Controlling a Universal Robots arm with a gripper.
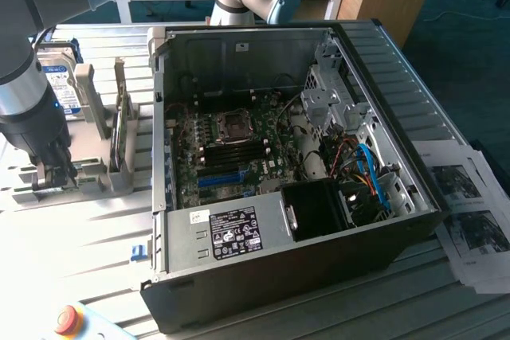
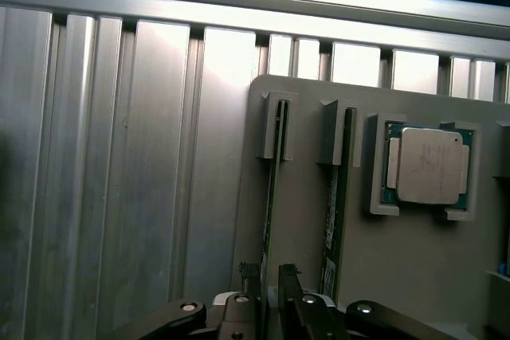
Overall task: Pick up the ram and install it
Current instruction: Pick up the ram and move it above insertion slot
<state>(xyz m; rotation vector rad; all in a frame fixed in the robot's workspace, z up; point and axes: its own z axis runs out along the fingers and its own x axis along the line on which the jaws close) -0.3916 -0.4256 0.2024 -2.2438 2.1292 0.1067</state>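
Two fingers (image 2: 289, 288) were held slightly apart, set on either side of the top edge of a green ram stick (image 2: 273, 197); whether it was touched could not be told. The ram stick was stood on edge in a grey holder (image 2: 303, 220), beside a second stick (image 2: 336, 197) and a processor (image 2: 426, 166). The holder was laid on the slatted aluminium tabletop (image 2: 119, 157), to the exterior view's left of the opened computer case (image 1: 263, 252).
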